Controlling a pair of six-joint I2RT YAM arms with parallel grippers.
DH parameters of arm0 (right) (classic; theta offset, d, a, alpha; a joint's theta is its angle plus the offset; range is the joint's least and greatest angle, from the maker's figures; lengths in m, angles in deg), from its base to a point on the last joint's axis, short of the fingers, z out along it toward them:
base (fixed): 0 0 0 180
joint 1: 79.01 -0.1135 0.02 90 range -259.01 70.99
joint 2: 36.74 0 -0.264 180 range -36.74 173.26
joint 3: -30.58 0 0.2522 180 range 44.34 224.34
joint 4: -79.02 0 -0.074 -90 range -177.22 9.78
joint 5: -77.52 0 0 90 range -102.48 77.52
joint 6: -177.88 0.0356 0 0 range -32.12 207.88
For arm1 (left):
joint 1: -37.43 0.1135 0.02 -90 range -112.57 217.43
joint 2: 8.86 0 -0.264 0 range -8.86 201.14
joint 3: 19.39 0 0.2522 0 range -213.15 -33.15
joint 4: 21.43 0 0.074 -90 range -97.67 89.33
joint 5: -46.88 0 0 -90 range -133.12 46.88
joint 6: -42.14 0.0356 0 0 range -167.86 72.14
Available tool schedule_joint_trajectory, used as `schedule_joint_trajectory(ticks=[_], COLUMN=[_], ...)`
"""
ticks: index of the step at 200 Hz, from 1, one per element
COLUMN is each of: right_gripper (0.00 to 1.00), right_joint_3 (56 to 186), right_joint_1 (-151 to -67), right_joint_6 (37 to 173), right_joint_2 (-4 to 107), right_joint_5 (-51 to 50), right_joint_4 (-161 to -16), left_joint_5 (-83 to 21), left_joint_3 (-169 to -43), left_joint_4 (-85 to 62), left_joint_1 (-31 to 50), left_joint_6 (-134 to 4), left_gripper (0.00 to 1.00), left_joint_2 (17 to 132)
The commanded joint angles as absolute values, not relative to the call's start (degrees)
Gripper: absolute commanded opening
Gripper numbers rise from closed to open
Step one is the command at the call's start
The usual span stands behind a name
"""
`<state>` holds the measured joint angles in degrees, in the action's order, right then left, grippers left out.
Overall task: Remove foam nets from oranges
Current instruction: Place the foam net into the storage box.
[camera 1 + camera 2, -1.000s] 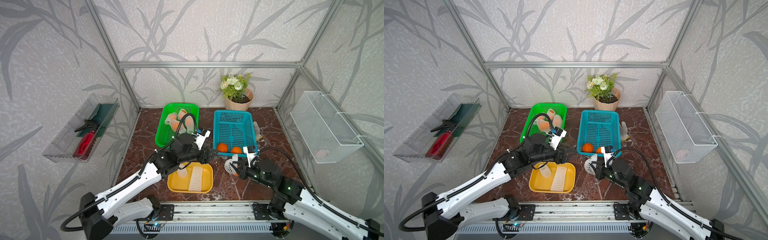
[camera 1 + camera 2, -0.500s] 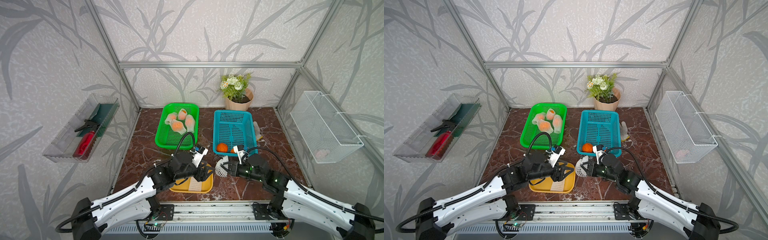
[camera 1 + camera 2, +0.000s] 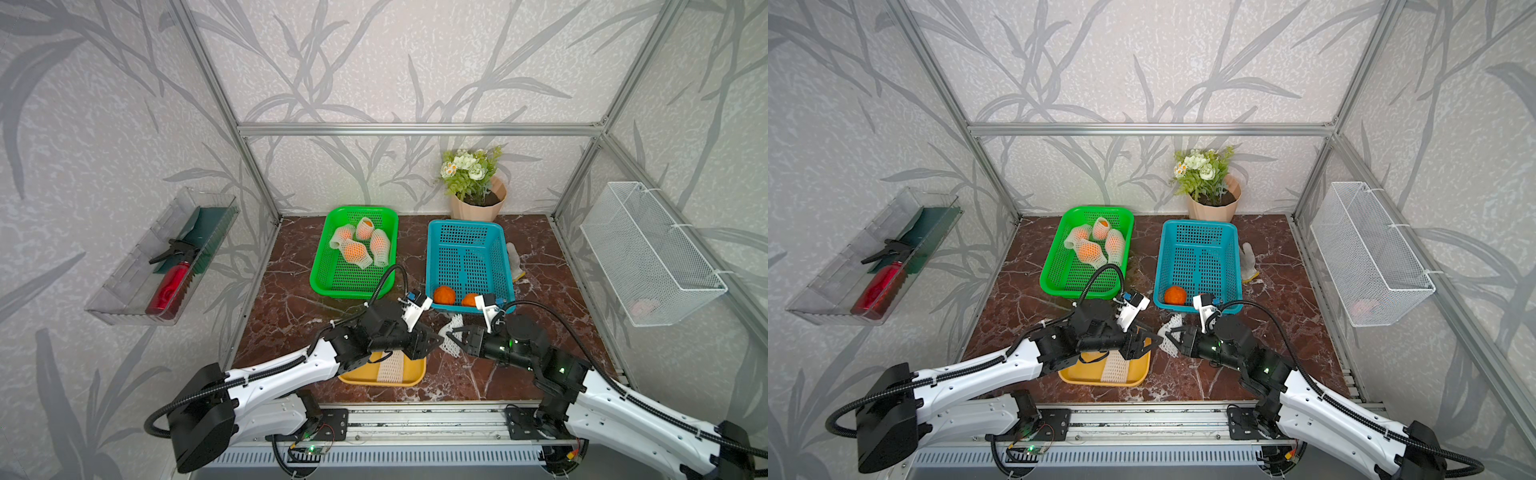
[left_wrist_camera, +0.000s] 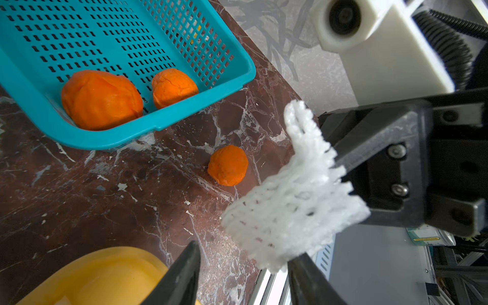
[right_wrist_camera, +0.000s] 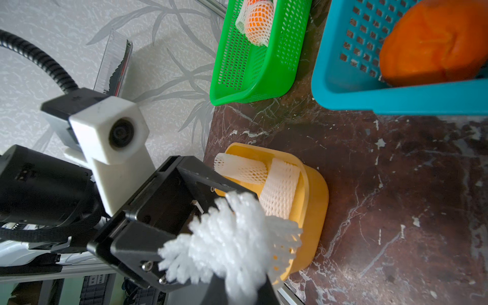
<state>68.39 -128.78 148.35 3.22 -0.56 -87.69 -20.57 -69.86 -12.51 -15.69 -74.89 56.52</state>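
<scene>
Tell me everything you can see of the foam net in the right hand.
The foam net is an off-white soft mesh sleeve with diamond-shaped holes, empty and flattened. The right hand is shut on one end, holding it in the air above the marbled tabletop; its free end fans toward the open left hand, and whether that touches it is unclear.

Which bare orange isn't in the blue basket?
The bare orange lying loose on the marble tabletop; the other two bare oranges sit inside the blue basket.
</scene>
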Motion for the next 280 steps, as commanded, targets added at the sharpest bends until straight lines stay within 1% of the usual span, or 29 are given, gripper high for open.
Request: schedule_joint_trajectory(ticks=[1,19,31,50,87,103,111,115,121,130,137,153,166,189,215,234,280], right_gripper=[0.13,0.13,0.14,0.14,0.16,0.20,0.26,0.31,0.40,0.55,0.64,0.75,0.81,0.84,0.85,0.86,0.87], right_joint_3=[67.54,67.28,67.19,66.99,66.71,66.57,66.66,66.79,67.11,67.80,68.57,70.70,72.72,76.30,78.36,78.61,78.01], right_joint_1=[-128.97,-129.02,-129.00,-129.02,-129.02,-129.02,-129.02,-129.02,-129.02,-129.02,-128.96,-128.93,-128.93,-128.93,-128.93,-128.93,-128.93], right_joint_6=[149.06,149.32,149.35,149.63,150.20,150.37,150.25,150.19,149.80,149.05,148.41,145.50,142.84,138.41,135.44,134.99,134.30], right_joint_2=[2.37,2.24,2.21,2.26,1.98,1.39,1.02,0.72,0.32,-0.54,-1.39,-3.24,-4.59,-5.13,-3.04,-0.51,4.51], right_joint_5=[-1.14,-1.14,-1.32,-1.67,-1.52,-1.83,-1.93,-1.96,-2.10,-2.60,-3.18,-4.73,-6.65,-10.20,-11.79,-12.76,-13.25], right_joint_4=[-87.22,-87.22,-87.47,-88.19,-88.61,-88.43,-87.79,-87.35,-86.35,-83.68,-80.86,-73.43,-66.35,-53.38,-45.95,-44.09,-45.64], left_joint_5=[-19.33,-18.39,-17.52,-16.59,-15.76,-15.95,-16.11,-16.18,-16.21,-16.45,-16.76,-18.17,-20.38,-25.17,-29.52,-30.76,-32.04], left_joint_3=[-72.29,-72.98,-73.14,-73.30,-73.63,-73.54,-73.50,-73.53,-73.86,-74.55,-75.04,-76.52,-77.73,-78.50,-79.32,-79.69,-81.24], left_joint_4=[-15.75,-16.10,-16.57,-16.81,-16.59,-16.31,-16.05,-15.70,-14.56,-11.87,-9.24,-1.77,5.61,16.40,26.67,31.13,36.71], left_joint_1=[-15.83,-15.83,-15.85,-15.83,-15.78,-15.41,-15.09,-14.94,-14.63,-14.31,-14.09,-13.94,-13.74,-13.63,-13.46,-13.48,-12.76], left_joint_6=[-74.77,-74.84,-75.20,-75.47,-75.15,-75.08,-75.33,-75.44,-75.47,-75.54,-75.38,-74.40,-73.67,-73.87,-76.53,-78.30,-78.33], left_gripper=[0.49,0.47,0.44,0.36,0.17,0.14,0.13,0.13,0.13,0.13,0.13,0.12,0.12,0.12,0.12,0.17,0.14], left_joint_2=[56.26,56.73,57.33,58.27,58.59,57.93,57.53,57.23,56.86,56.06,55.30,53.28,51.25,46.93,45.21,46.41,52.43])
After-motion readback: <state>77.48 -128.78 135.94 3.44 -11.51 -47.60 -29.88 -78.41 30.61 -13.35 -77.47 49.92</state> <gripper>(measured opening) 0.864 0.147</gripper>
